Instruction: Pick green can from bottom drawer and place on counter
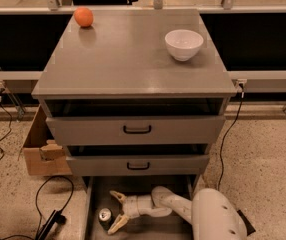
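The green can stands upright in the open bottom drawer, near its left wall; I see mostly its shiny silver top. My gripper is down inside the drawer, open, its two pale fingers spread on either side of the can's right side, not closed on it. The white arm reaches in from the lower right. The counter is the grey top of the cabinet, above.
An orange sits at the counter's back left and a white bowl at its back right. Two upper drawers with black handles are slightly open. A cardboard box and cables lie on the floor at left.
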You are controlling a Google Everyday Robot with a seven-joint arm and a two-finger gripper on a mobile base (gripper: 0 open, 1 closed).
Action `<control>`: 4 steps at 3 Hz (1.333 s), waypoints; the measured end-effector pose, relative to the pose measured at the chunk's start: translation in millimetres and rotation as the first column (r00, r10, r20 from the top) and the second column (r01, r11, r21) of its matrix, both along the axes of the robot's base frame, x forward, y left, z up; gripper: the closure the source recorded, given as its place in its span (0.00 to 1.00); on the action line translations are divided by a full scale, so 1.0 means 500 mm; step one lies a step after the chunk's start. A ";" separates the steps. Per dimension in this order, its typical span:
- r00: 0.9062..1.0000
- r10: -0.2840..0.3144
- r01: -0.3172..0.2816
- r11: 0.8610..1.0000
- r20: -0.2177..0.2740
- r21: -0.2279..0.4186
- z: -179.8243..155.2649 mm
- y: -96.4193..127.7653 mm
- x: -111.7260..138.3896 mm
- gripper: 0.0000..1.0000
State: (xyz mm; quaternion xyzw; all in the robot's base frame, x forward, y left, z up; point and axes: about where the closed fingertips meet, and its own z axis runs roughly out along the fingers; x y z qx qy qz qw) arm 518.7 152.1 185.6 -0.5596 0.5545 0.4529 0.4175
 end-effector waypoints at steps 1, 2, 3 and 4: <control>0.998 0.066 -0.066 0.998 -0.020 -0.010 -0.021 0.034 -0.024 0.25; 0.993 0.114 -0.114 0.993 -0.031 -0.006 -0.017 0.064 -0.046 0.49; 0.995 0.091 -0.090 0.996 -0.029 0.012 0.031 0.057 -0.050 0.72; 1.000 0.016 -0.016 0.999 -0.003 0.046 0.147 -0.009 -0.043 0.95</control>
